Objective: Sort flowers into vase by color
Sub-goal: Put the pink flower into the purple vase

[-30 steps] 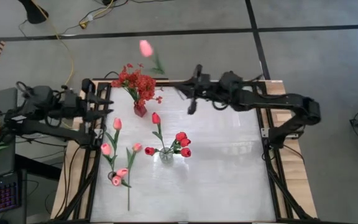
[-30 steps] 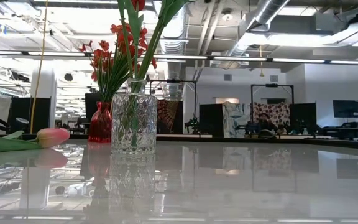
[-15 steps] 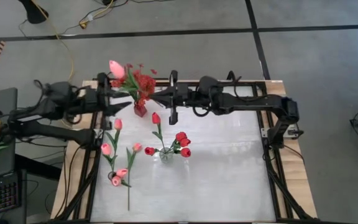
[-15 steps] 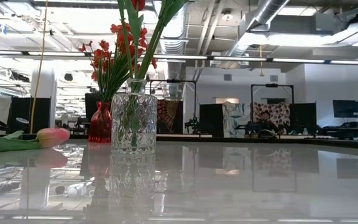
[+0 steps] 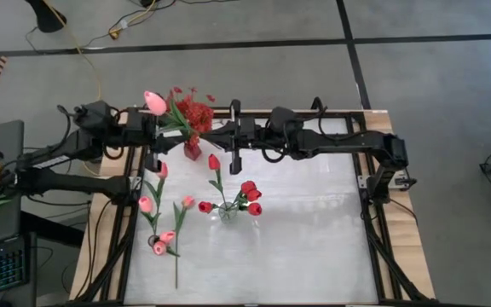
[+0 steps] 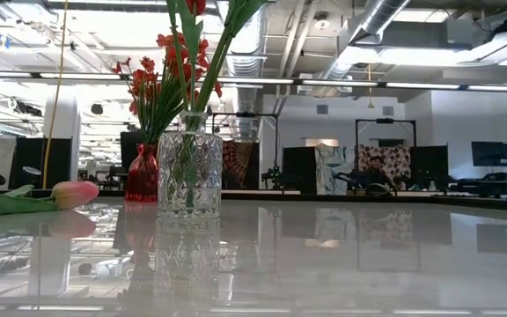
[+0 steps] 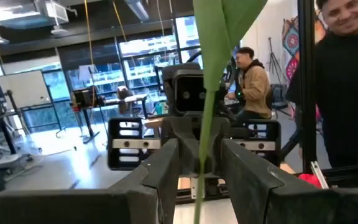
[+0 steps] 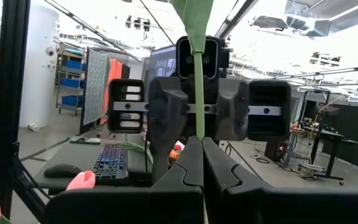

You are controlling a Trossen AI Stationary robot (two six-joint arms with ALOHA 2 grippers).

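Near the table's far left corner, the right gripper (image 5: 201,136) pinches a pink tulip's (image 5: 154,102) thin, light, bendy stem; the left gripper (image 5: 153,136) brackets it, half-open.

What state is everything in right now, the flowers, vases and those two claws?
right gripper: shut on the held pink tulip
held pink tulip: up in the air
left gripper: open, fingers either side of its stem
red vase: upright, holds red sprays
glass vase: upright, holds red tulips
other pink tulips: lying on the table

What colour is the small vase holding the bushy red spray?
Red glass vase; low view shows it best.
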